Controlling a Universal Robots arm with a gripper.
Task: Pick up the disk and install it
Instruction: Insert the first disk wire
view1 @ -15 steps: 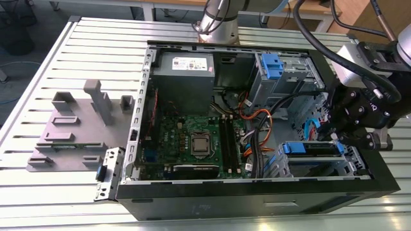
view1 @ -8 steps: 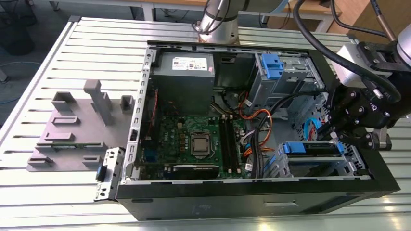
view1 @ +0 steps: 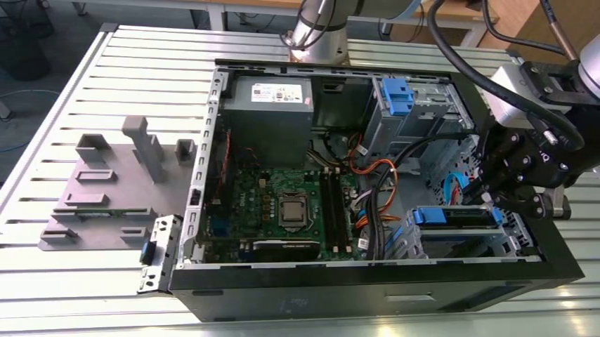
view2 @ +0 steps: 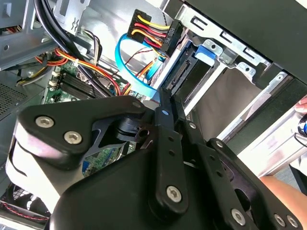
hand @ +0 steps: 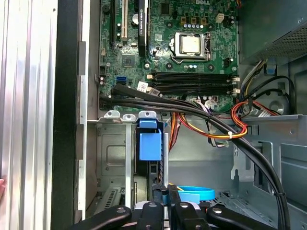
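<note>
Open black computer case [view1: 375, 284] lying on its side on a slatted metal table [view1: 56, 105]. Inside: green motherboard [view1: 281, 203] with silver CPU in its socket [view1: 291, 208], dark memory slots [hand: 192, 81] beside it, grey power supply [view1: 267, 105] toward the far end. Bundle of orange, red and yellow wires [view1: 375, 182] looping between board and metal drive cage [view1: 412, 105]. Flat blue data cable [view2: 129, 62] running to a black connector [view2: 153, 31]. Grey slotted plastic stand [view1: 112, 182] outside the case, at the exterior view's left.

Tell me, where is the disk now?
The disk sits inside the computer case, at the exterior view's right, beside the gripper.
</note>
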